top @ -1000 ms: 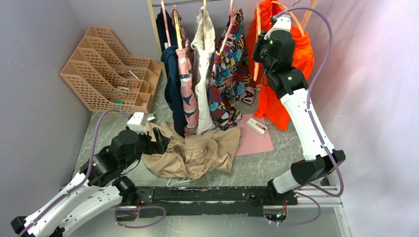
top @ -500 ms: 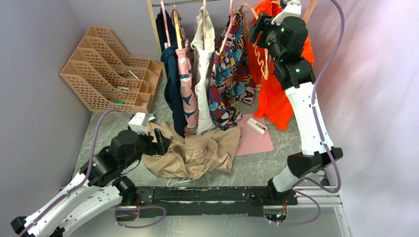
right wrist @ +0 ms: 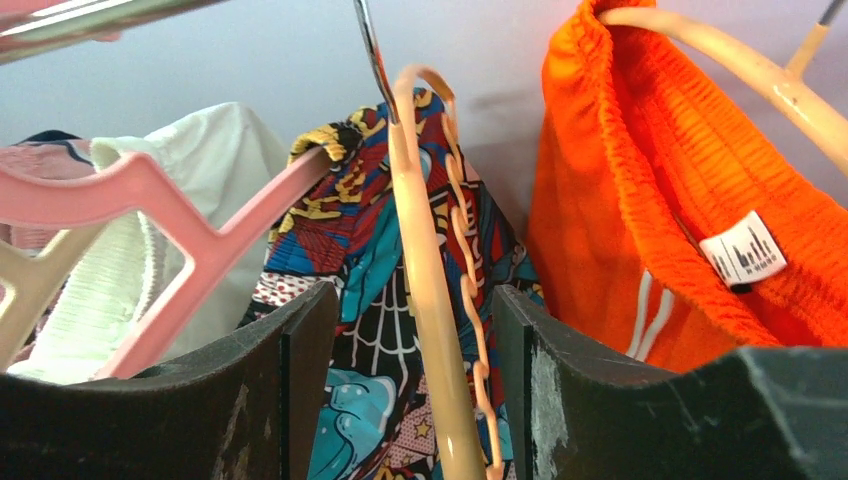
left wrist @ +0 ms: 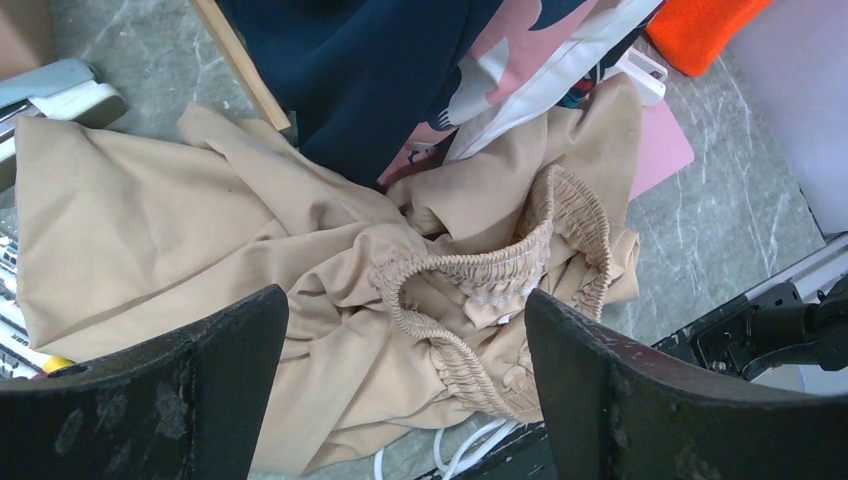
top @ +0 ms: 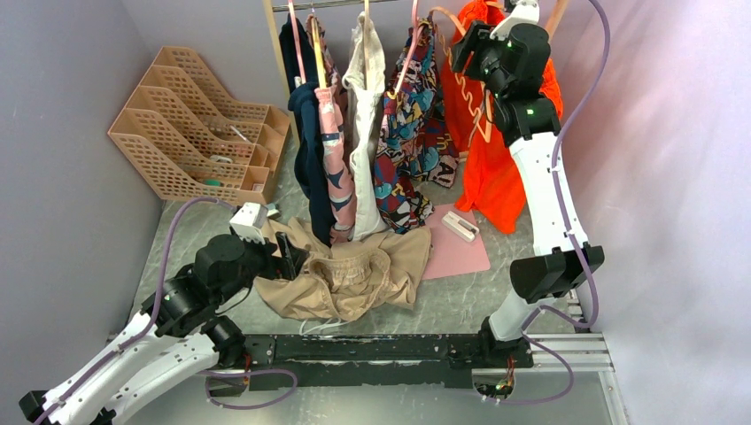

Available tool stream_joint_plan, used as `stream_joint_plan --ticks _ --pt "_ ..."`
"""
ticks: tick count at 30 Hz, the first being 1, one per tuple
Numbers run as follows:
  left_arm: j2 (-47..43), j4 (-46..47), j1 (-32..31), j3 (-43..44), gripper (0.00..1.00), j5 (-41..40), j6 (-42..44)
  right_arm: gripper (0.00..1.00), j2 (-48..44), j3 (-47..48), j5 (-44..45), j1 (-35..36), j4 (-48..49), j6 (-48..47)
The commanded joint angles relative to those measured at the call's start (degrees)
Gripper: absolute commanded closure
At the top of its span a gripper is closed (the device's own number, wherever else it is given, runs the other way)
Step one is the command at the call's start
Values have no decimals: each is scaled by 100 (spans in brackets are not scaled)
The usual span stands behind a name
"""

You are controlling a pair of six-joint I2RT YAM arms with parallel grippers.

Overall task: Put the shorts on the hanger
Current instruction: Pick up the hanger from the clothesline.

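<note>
— Where are the shorts?
— I see the shorts (left wrist: 300,290) crumpled on the table (top: 460,301), under my left gripper (left wrist: 405,345), its fingers spread wide.
— And the hanger?
— The hanger (right wrist: 425,300) hangs from the rail (top: 336,4). My right gripper (right wrist: 410,345) has its fingers parted either side, not clamping it.

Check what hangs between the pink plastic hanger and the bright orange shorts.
The slim pale orange-tan wavy-barred hanger, in front of a comic-print garment; the right wrist view shows it.

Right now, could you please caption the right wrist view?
Open right gripper straddles the hanger beside orange shorts.
</note>
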Motion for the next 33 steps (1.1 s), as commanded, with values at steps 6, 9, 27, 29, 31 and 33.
stream_joint_plan --ticks 6,9,27,29,31,33 --pt "-19 243 -16 -47 9 179 93 45 93 59 -288 -87 513 -170" --pt "-39 252 -20 -52 9 185 101 49 149 94 -262 -96 518 -197" --pt "-13 269 -20 -60 9 238 120 49 452 302 -256 -99 689 -217" --pt "-4 269 -16 -56 9 233 116 45 511 360 -255 -96 709 -198" --pt "4 269 -14 -56 9 233 113 44 549 419 -240 -97 741 -188" --pt "3 263 -18 -60 9 232 118 44 599 472 -222 -94 732 -196"
